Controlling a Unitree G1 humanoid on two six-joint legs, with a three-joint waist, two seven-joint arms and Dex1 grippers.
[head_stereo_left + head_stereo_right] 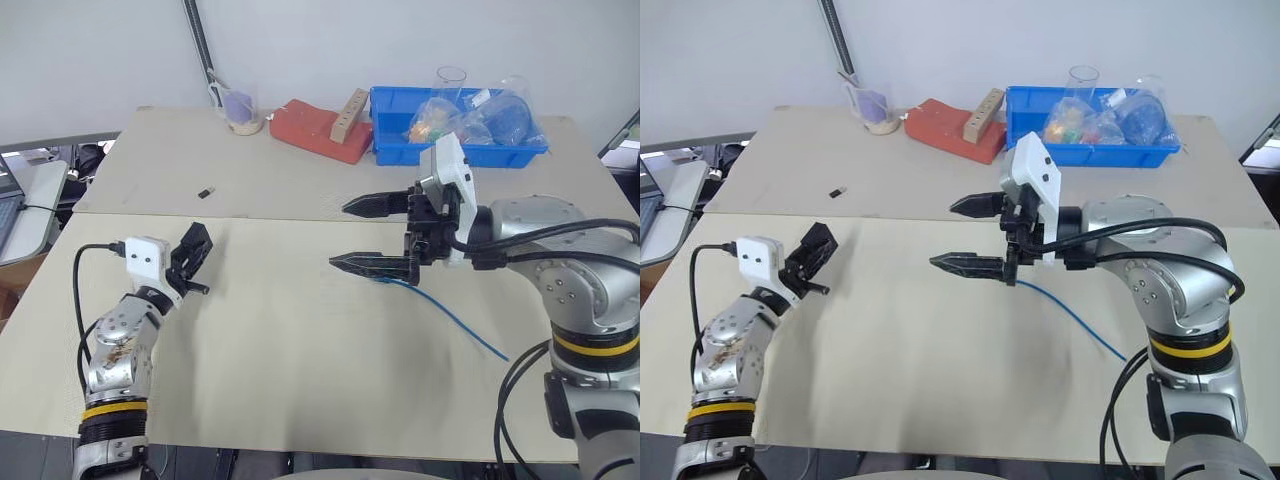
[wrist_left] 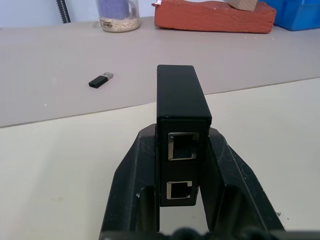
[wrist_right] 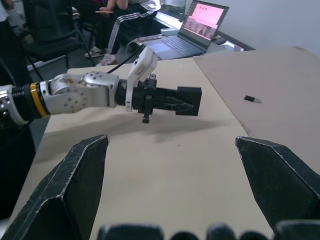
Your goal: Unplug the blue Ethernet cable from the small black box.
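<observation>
Unplug done, judging by empty ports | blue Ethernet cable [image 1: 450, 318] lies loose on table [image 1: 300, 380] beneath right gripper [image 1: 358, 235] (jaws spread, empty) | left gripper [image 2: 182, 175] clamps small black box [image 2: 181, 115] | next: set box down.

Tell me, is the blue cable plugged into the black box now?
No: both ports of the small black box in the left gripper are empty, and the blue Ethernet cable lies on the table.

Bright even light, soft shadows, sharp

Head stereo pair, two wrist close-ups
</observation>
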